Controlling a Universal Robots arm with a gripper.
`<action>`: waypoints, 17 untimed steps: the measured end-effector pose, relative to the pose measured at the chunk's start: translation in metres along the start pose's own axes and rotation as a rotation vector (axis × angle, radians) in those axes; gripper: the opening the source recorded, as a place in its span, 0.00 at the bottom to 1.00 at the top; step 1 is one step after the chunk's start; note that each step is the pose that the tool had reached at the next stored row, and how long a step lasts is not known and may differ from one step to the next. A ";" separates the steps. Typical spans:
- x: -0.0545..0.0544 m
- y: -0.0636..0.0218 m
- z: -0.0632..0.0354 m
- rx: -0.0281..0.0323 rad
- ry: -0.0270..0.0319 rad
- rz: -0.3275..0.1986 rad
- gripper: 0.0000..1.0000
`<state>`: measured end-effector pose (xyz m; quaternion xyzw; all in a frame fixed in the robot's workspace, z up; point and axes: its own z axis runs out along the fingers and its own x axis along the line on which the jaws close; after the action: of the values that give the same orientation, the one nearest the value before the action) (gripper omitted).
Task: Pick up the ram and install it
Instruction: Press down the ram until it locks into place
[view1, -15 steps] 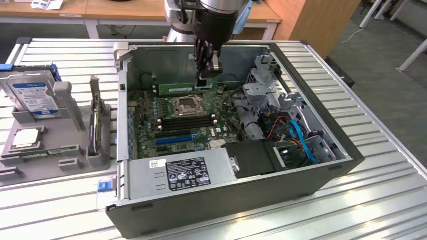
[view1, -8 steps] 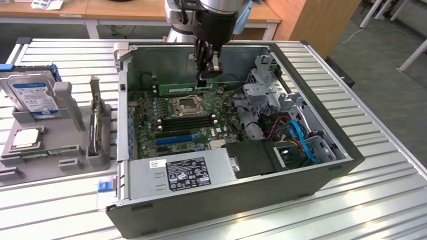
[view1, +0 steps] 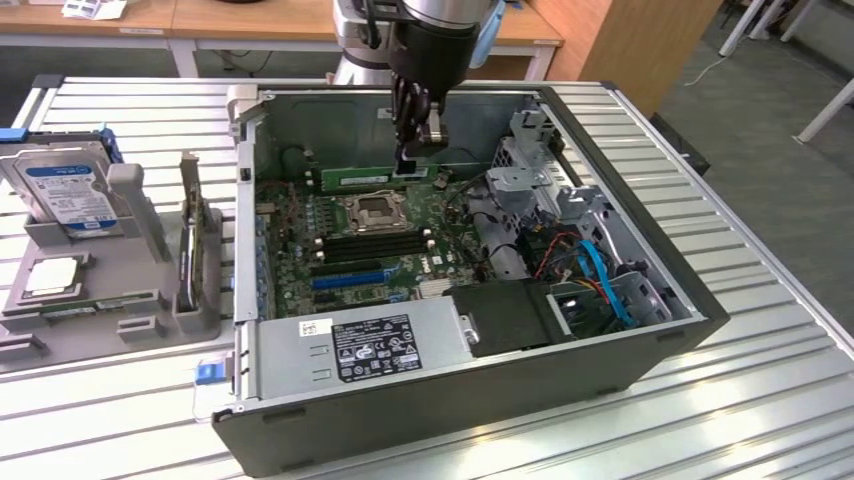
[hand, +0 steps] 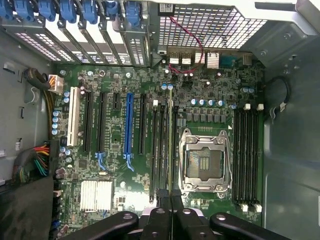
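arm comes straight down from above into the open PC case (view1: 641, 270), wrist vertical, gripper (view1: 416, 160) pointing at the motherboard (view1: 354, 235); fingers clamped on the ram (view1: 367, 178), pinching it at one end of its top edge; the stick is held level, long axis across the case, hanging above the board near the case's far wall, just past the CPU socket (view1: 375, 211); in the wrist view the gripper (hand: 171, 200) holds the ram (hand: 170, 145) edge-on, a thin green line running between the dark memory slots (hand: 159, 150) and the CPU socket (hand: 205, 160); can't tell if it touches a slot; hard drive (view1: 67, 190) sits in a grey holder on the table at the exterior view's left
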<state>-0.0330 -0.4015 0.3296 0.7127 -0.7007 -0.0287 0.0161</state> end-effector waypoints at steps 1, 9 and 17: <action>0.000 0.0000 0.0000 0.0000 0.0000 0.000 0.12; 0.003 0.0001 -0.0001 0.0000 0.0000 0.000 0.12; 0.009 0.0002 -0.0001 0.0000 0.0000 0.000 0.12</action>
<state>-0.0330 -0.4109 0.3296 0.7127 -0.7007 -0.0287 0.0161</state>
